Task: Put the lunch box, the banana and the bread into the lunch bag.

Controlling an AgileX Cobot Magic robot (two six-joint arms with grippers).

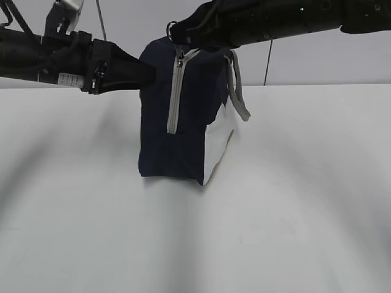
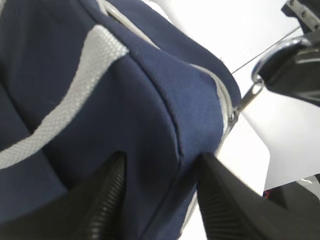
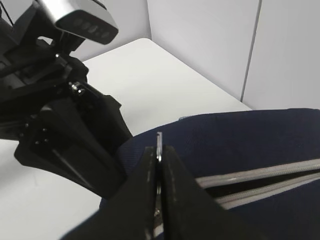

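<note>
The navy lunch bag [image 1: 177, 140] stands upright on the white table [image 1: 293, 201], with its grey zipper [image 1: 175, 97] running down the near end. My left gripper [image 1: 143, 72] is part open around the bag's upper left corner, and dark fabric [image 2: 150, 90] fills the space between its fingers [image 2: 107, 200]. From the right, my right gripper [image 1: 178, 38] is shut on the zipper's ring pull [image 3: 159, 142]. In the right wrist view a dark gap [image 3: 260, 186] shows between the zipper tapes along the top. The lunch box, the banana and the bread are out of view.
A grey strap handle [image 1: 238, 91] hangs down the bag's right side. A grey wall [image 1: 317, 61] rises behind the table's far edge. Both arms reach in from opposite sides of the bag.
</note>
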